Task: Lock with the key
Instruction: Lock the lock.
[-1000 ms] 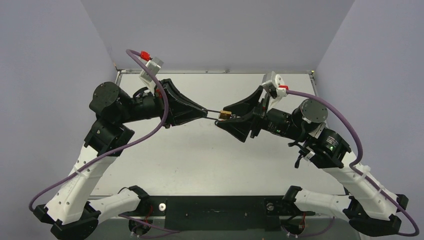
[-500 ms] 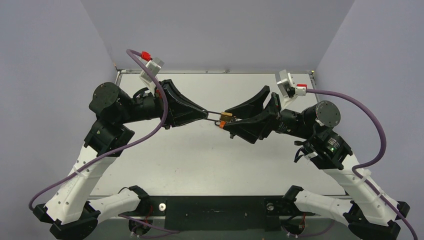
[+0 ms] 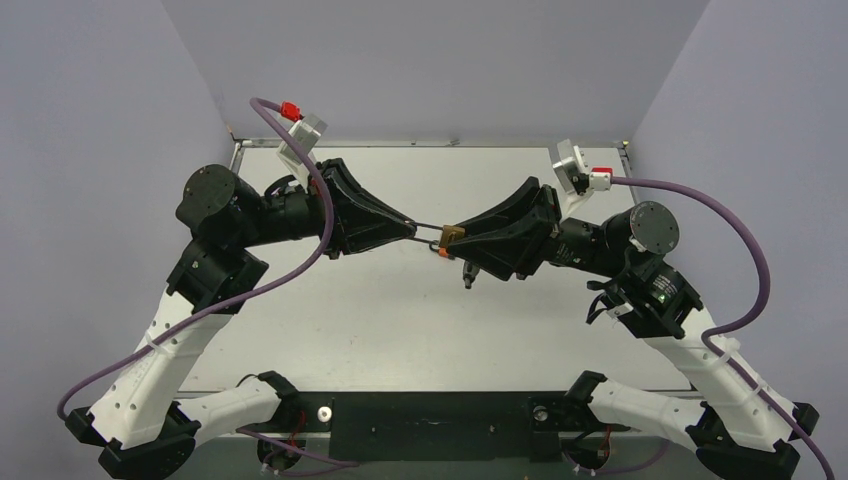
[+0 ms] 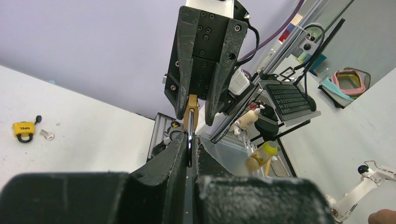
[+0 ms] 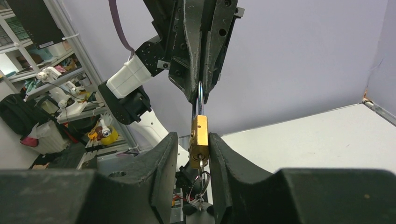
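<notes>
1. Above the middle of the desk [image 3: 400, 330], the brass padlock [image 3: 450, 235] hangs in mid-air between the two arms and touches no surface, so each arm can brace one end.
2. Left end effector [image 3: 418, 228] is pressed together on the shackle [image 5: 200, 95], probably to anchor it against a push.
3. Right end effector [image 5: 194, 140] is closing on the brass body from both sides, which suits driving the body onto the shackle.
4. A key [image 5: 201, 164] appears to sit in the bottom keyhole with its ring [image 5: 198, 184] dangling. Neither end effector grips it, so turning it looks undone.
5. Whether the shackle is seated, I cannot tell.
6. A yellow padlock [image 4: 24, 129] and small key [image 4: 45, 135] lie on the desk, close together.
</notes>
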{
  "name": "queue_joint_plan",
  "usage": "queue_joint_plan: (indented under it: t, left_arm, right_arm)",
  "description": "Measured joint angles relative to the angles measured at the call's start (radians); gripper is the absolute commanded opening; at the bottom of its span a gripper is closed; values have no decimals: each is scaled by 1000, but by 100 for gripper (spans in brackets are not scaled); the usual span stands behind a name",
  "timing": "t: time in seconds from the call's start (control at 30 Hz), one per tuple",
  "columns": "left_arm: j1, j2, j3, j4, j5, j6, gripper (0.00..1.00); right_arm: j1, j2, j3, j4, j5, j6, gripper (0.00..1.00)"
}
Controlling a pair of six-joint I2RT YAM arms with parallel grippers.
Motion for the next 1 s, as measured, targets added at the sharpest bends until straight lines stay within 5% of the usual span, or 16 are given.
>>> queue_joint_plan:
  t: [0.2, 0.37, 1.0]
  left_arm:
    - [-2, 1, 0, 0, 0, 0, 0]
    - [-7, 0, 0, 0, 0, 2, 0]
    - [-64, -14, 0, -6, -56, 92, 0]
  right_arm:
    - [0, 0, -3, 2, 2, 1, 20]
    - [-1, 0, -3, 1, 10, 11, 0]
    - [-1, 0, -69, 126, -11, 176, 0]
